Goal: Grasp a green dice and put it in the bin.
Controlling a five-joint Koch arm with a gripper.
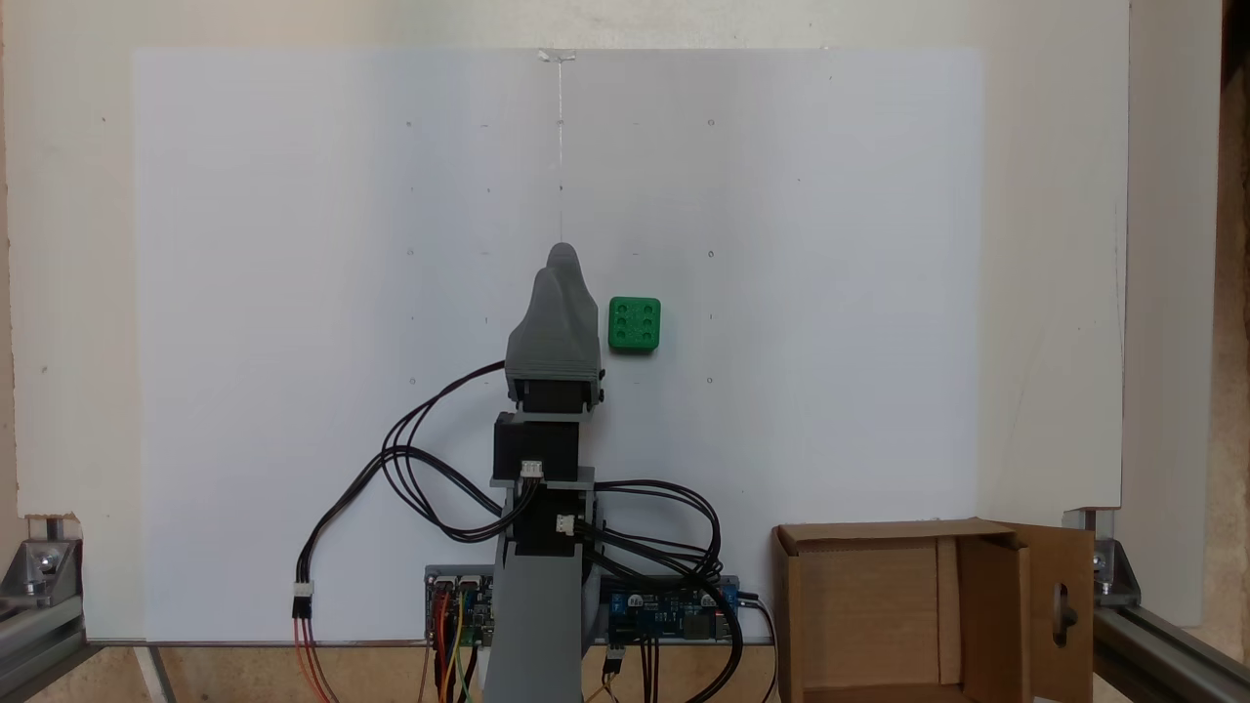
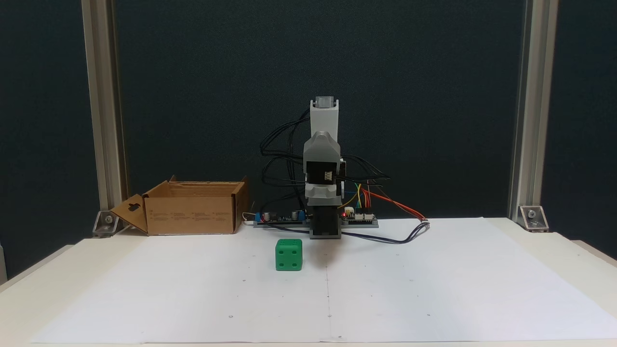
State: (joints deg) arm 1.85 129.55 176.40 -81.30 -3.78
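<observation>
In a fixed view from above, the green dice [image 1: 634,324] sits on the white sheet [image 1: 293,293] just right of the grey gripper [image 1: 562,256], not touching, six pips up; the bin [image 1: 869,605] is well below-right of the dice, flaps open. In a fixed view from the front, the green dice [image 2: 288,255] lies just left of the arm base [image 2: 324,224], bin [image 2: 193,214] back-left; gripper [image 2: 322,140] jaws overlap, cannot tell its opening.

The bin [image 1: 879,625] is cut off below; whether the jaws are parted cannot be told.
</observation>
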